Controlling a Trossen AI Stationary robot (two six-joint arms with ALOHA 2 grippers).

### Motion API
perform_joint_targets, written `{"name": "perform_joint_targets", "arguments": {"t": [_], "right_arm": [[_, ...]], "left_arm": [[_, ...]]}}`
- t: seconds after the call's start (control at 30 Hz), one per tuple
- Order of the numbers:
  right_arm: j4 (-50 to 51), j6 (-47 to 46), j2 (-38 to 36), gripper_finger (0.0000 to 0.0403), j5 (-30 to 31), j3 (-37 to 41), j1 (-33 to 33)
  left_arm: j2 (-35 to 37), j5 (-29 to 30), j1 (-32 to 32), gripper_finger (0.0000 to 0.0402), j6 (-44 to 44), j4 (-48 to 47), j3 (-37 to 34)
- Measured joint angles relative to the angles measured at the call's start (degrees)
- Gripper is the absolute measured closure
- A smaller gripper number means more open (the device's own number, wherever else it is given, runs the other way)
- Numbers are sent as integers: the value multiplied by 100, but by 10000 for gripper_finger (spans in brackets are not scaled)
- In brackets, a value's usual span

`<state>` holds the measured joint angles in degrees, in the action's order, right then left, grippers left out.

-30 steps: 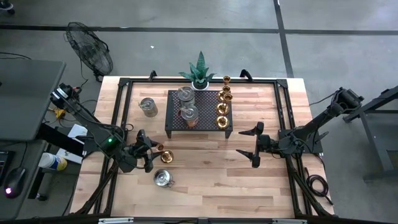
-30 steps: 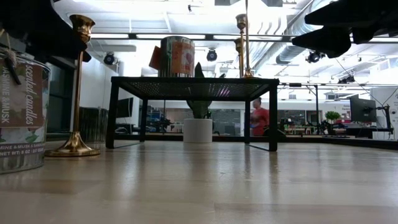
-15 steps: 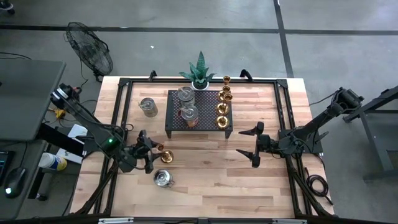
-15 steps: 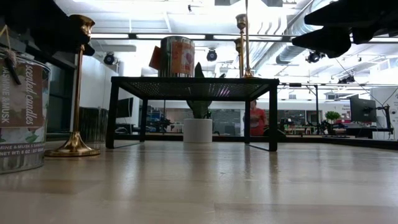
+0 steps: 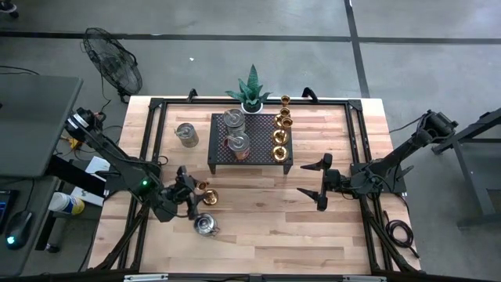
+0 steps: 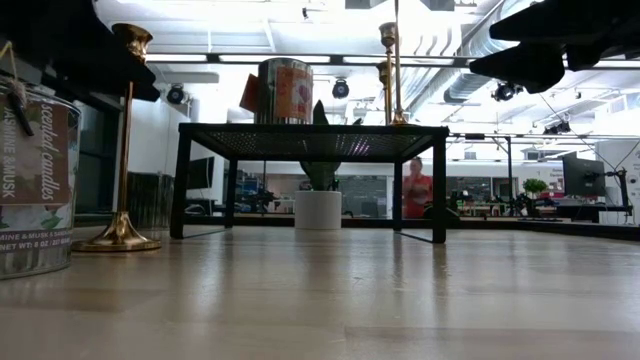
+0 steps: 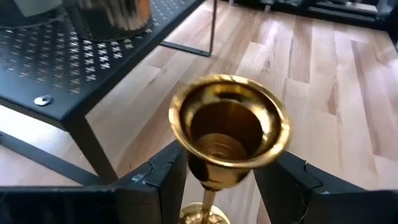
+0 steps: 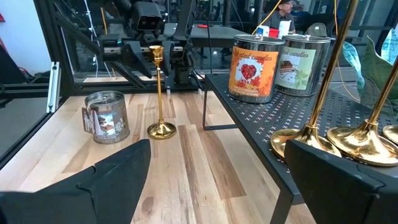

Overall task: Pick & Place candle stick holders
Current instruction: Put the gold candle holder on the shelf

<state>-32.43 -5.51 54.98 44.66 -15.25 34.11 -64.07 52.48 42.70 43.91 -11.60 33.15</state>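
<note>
While its flared brass cup point(image 7: 229, 132) gleams (slim stem below), the left gripper point(image 7: 217, 180) brackets it, grip uncertain.

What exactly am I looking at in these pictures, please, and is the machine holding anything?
These are two robot arms at a wooden table, filmed from overhead, from table-top height, and from a camera on each wrist. A black rack carries candle tins and several brass candle stick holders, with a potted plant behind it. More tins and one brass holder stand on the wood. The left gripper sits around that holder: its wrist view shows the golden cup between the fingers, though whether they grip it I cannot tell. The right gripper waits open, holding nothing.
</note>
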Motion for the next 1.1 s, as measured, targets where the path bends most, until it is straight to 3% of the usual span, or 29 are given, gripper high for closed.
{"name": "perform_joint_targets", "arguments": {"t": [0.2,0.47,0.9,1.1], "right_arm": [[1,-1,0,41,-2,0,0],[-1,-1,0,41,-4,0,0],[1,-1,0,41,-7,0,0],[1,-1,0,41,-28,0,0]], "left_arm": [[0,215,2,246,30,56,0],[0,202,2,318,31,56,0],[20,148,2,373,-236,71,93],[22,221,2,373,-515,-8,413]]}}
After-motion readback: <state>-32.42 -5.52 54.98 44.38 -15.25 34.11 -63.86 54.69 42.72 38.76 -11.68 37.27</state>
